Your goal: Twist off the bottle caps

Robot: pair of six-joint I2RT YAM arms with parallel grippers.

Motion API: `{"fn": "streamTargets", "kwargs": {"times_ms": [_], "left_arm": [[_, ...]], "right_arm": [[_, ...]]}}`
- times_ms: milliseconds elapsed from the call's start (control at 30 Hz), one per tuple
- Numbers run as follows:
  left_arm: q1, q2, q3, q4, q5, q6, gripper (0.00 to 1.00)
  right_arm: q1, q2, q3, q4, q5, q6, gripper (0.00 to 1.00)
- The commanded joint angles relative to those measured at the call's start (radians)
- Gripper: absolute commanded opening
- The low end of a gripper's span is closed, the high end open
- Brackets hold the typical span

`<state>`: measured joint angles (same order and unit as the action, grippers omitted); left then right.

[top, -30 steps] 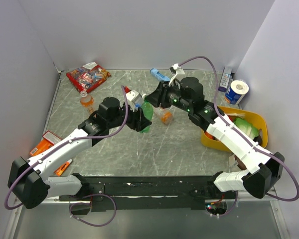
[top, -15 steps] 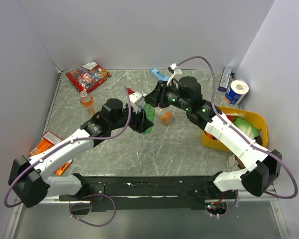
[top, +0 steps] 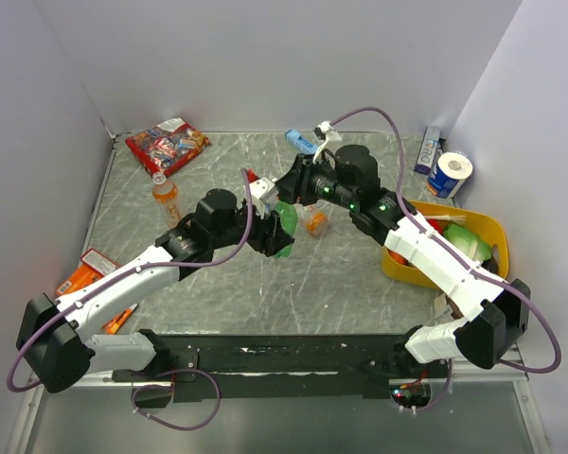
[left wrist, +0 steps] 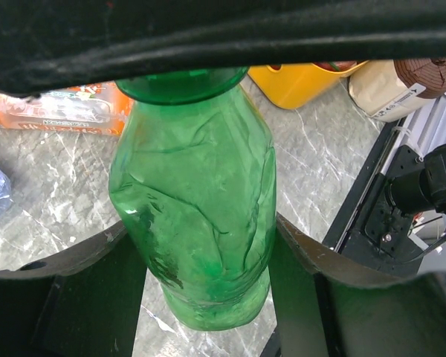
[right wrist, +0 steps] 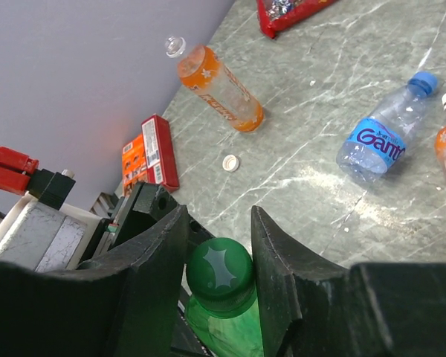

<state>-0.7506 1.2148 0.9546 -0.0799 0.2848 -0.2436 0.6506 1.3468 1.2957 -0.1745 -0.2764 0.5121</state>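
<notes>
The green bottle (left wrist: pixel 193 208) hangs tilted above the table's middle, with my left gripper (left wrist: pixel 201 260) shut on its body. In the top view they sit at the centre, bottle (top: pixel 282 227) and left gripper (top: pixel 273 236). My right gripper (right wrist: pixel 218 223) is closing on the green cap (right wrist: pixel 220 274), one finger on each side. An orange bottle (right wrist: pixel 219 88) stands far left, a loose white cap (right wrist: pixel 230 162) near it. A clear bottle with a blue label (right wrist: pixel 383 137) lies capped on the table. A second orange bottle (top: pixel 314 219) lies under the right arm.
A yellow bin (top: pixel 492 236) of items stands at the right edge. A red snack bag (top: pixel 166 144) lies at the back left and an orange-red box (top: pixel 85 270) at the left edge. A flat blue box (top: pixel 303 142) and a blue-white roll (top: pixel 450 173) sit at the back.
The left gripper has carried the green bottle a little to the right. The right gripper has moved a little left and its fingers have closed in on the cap.
</notes>
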Motion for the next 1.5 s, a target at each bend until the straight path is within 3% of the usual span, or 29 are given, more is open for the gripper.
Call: {"fn": "streamTargets", "kwargs": {"times_ms": [0, 200, 400, 567, 700, 933, 1033, 1067, 1133, 1167, 1233, 1267, 1300, 1367, 1467], "left_arm": [[-0.004, -0.006, 0.047, 0.006, 0.04, 0.017, 0.4], [0.033, -0.041, 0.035, 0.045, 0.143, -0.003, 0.41], [0.102, -0.061, 0.047, 0.06, 0.378, 0.013, 0.41], [0.149, -0.054, 0.039, 0.149, 0.693, -0.043, 0.41], [0.165, -0.047, 0.032, 0.216, 0.854, -0.092, 0.41], [0.169, -0.032, 0.027, 0.264, 0.947, -0.135, 0.41], [0.169, -0.031, 0.036, 0.209, 0.894, -0.105, 0.41], [0.169, -0.031, 0.045, 0.188, 0.868, -0.076, 0.41], [0.169, -0.029, 0.055, 0.137, 0.817, -0.053, 0.41], [0.169, -0.028, 0.059, 0.126, 0.751, -0.04, 0.41], [0.169, -0.018, 0.07, 0.083, 0.691, -0.014, 0.41], [0.168, -0.014, 0.081, 0.048, 0.651, 0.001, 0.42], [0.168, -0.009, 0.082, 0.04, 0.63, 0.004, 0.42], [0.165, -0.008, 0.087, 0.02, 0.582, 0.013, 0.41], [0.158, -0.009, 0.087, 0.011, 0.528, 0.018, 0.43]], "right_arm": [[0.018, -0.009, 0.04, 0.073, -0.05, 0.009, 0.46], [0.017, -0.008, 0.034, 0.096, -0.095, -0.01, 0.37], [0.006, -0.024, 0.024, 0.108, -0.167, -0.069, 0.22], [-0.032, -0.049, -0.019, 0.209, -0.338, -0.092, 0.2], [-0.065, -0.075, -0.073, 0.324, -0.503, -0.083, 0.2], [-0.101, -0.084, -0.148, 0.512, -0.705, -0.014, 0.22], [-0.112, -0.09, -0.162, 0.538, -0.708, 0.012, 0.29], [-0.115, -0.097, -0.164, 0.537, -0.699, 0.02, 0.37], [-0.13, -0.109, -0.174, 0.534, -0.682, 0.025, 0.45], [-0.135, -0.126, -0.177, 0.515, -0.657, 0.02, 0.56], [-0.153, -0.147, -0.196, 0.501, -0.626, 0.014, 0.64], [-0.16, -0.173, -0.203, 0.48, -0.604, 0.006, 0.76], [-0.164, -0.19, -0.213, 0.469, -0.542, 0.003, 0.81], [-0.173, -0.228, -0.228, 0.407, -0.468, -0.015, 0.88], [-0.174, -0.276, -0.231, 0.348, -0.313, -0.03, 0.89]]}}
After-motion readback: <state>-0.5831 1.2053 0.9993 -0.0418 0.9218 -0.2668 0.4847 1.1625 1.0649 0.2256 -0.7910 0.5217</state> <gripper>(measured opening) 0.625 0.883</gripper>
